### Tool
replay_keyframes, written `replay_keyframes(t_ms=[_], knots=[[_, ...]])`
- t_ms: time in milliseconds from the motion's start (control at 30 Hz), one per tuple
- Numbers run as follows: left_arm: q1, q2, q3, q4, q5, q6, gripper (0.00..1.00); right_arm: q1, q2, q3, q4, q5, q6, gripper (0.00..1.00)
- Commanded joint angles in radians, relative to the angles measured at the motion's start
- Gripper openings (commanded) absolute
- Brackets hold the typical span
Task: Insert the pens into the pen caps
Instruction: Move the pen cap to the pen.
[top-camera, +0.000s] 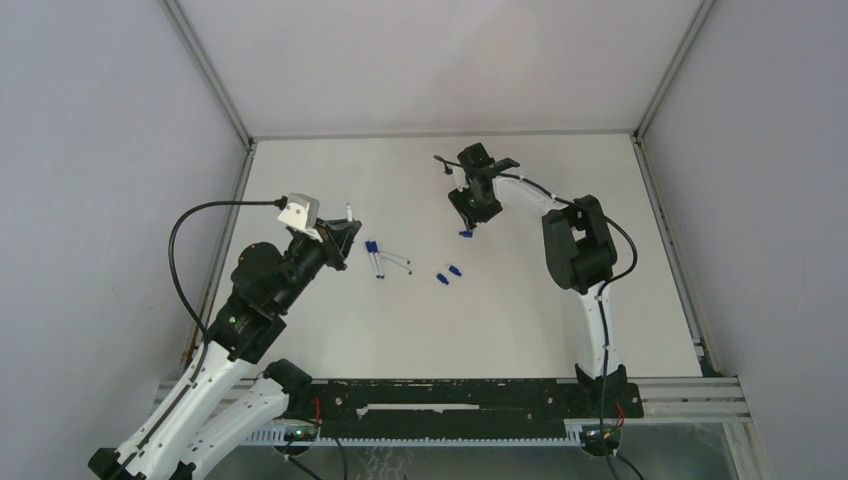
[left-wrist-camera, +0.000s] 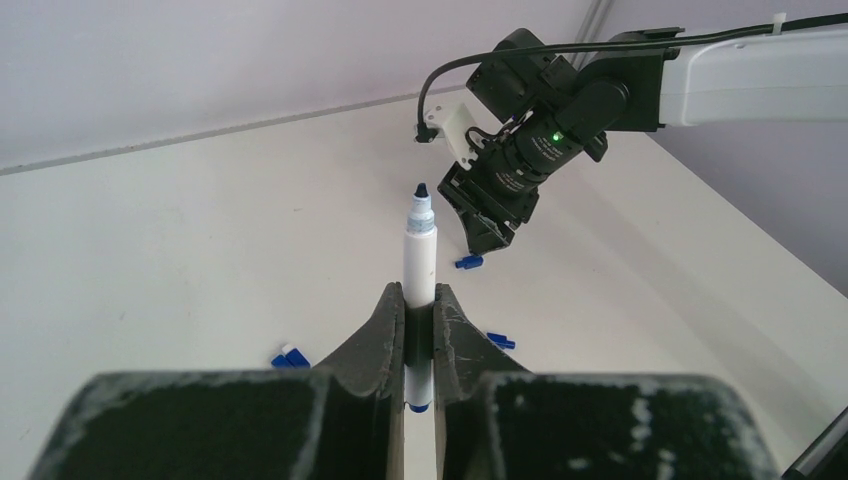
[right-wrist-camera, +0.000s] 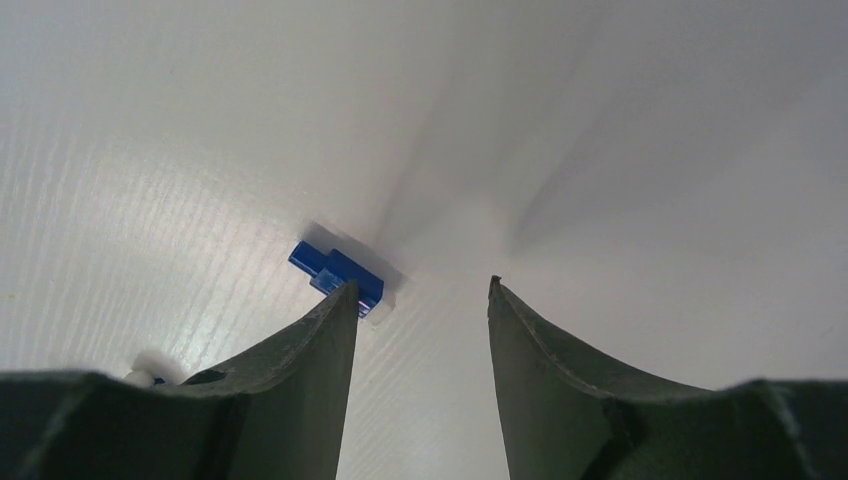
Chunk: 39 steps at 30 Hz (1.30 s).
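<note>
Item 1, uncapped pen (left-wrist-camera: 419, 255): clamped between the fingers (left-wrist-camera: 385, 335) of the left gripper (left-wrist-camera: 419, 292), which press on both sides of the white barrel at about its middle. In the left wrist view its long axis runs straight up the frame, away from the camera. The dark tip leads and points up the frame. A blue end shows behind the fingers. From above, the uncapped pen (top-camera: 348, 212) projects from the left gripper (top-camera: 345, 230) with its tip toward the far edge of the table (top-camera: 300, 330), on the left half.

Item 2, blue cap (right-wrist-camera: 335, 272): lies flat on the table surface under the right gripper (right-wrist-camera: 420, 285). Its long axis is diagonal in the right wrist view, with the narrower end at upper left. The jaws stand well parted with nothing between them. The cap sits outside that gap, at the tip of the finger (right-wrist-camera: 320, 360) on the left of the view; whether they touch cannot be told. From above, the same blue cap (top-camera: 466, 234) is just below the right gripper (top-camera: 468, 218), right of centre.

Item 3, four pens (top-camera: 395, 259): lying flat and close together just right of the left gripper, with blue at the far ends of two of them. Their exact angle is not legible.

Item 4, two caps (top-camera: 448, 274): lying side by side, between those pens and the right arm, apart from both grippers.
</note>
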Motion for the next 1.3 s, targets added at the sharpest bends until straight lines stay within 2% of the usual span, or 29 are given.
replay_keyframes(t_ms=[0, 167, 333, 600, 867, 1267], knots=[[0.01, 0.0, -0.016, 0.055, 0.012, -0.011, 0.0, -0.013, -0.013, 0.033, 0.002, 0.003, 0.041, 0.58], [0.011, 0.005, -0.015, 0.058, 0.024, -0.014, 0.0, -0.017, -0.127, -0.053, 0.083, -0.045, 0.079, 0.58], [0.013, 0.004, -0.014, 0.06, 0.041, -0.016, 0.0, -0.023, -0.154, -0.077, 0.105, -0.078, 0.112, 0.58], [0.016, 0.0, -0.014, 0.058, 0.04, -0.015, 0.0, -0.022, -0.068, 0.001, 0.112, -0.02, 0.213, 0.57], [0.017, 0.0, -0.014, 0.057, 0.041, -0.016, 0.0, -0.023, 0.046, 0.108, 0.05, 0.022, 0.202, 0.57], [0.017, 0.004, -0.014, 0.058, 0.044, -0.016, 0.0, -0.004, 0.078, 0.118, 0.015, 0.033, 0.171, 0.59]])
